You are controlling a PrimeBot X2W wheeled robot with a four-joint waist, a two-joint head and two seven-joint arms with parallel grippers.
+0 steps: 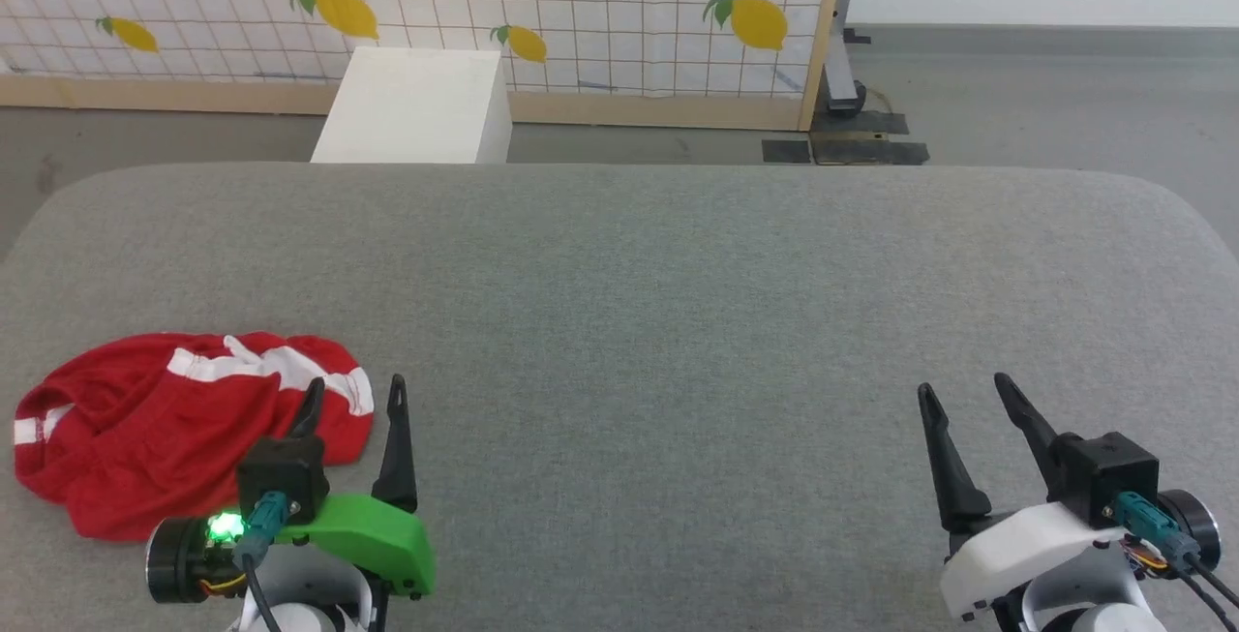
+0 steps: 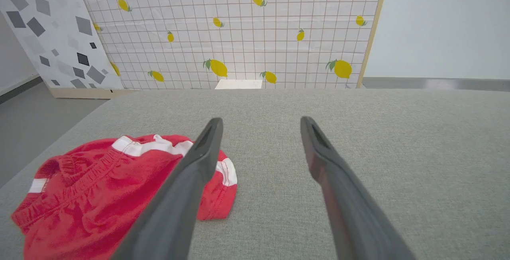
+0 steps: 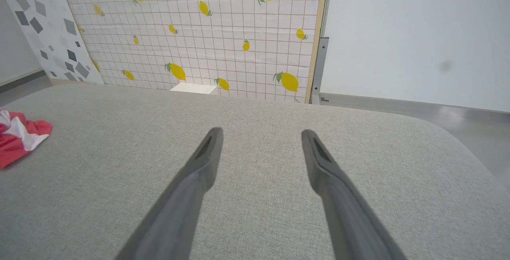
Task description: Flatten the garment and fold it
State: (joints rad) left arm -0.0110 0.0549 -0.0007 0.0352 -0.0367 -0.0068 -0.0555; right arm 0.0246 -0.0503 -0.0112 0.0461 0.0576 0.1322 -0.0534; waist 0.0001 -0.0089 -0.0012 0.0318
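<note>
The garment point(image 1: 165, 429) is a bright red crumpled heap with white stripes, lying at the near left of the grey padded table point(image 1: 658, 293). My left gripper point(image 1: 356, 395) stands open just right of it, above its near right edge, holding nothing. In the left wrist view the garment point(image 2: 91, 184) lies left of and under my left finger, with the gripper point(image 2: 261, 122) open over bare table. My right gripper point(image 1: 963, 390) is open at the lower right, far from the cloth. The right wrist view has the gripper point(image 3: 261, 132) open and a corner of the garment point(image 3: 18, 136) at the far left.
A white box point(image 1: 416, 105) stands on the floor beyond the table's far edge. Behind it runs a lemon-patterned screen point(image 1: 581, 3) with a wooden frame. Grey floor lies to the right of the screen. The table's corners are rounded.
</note>
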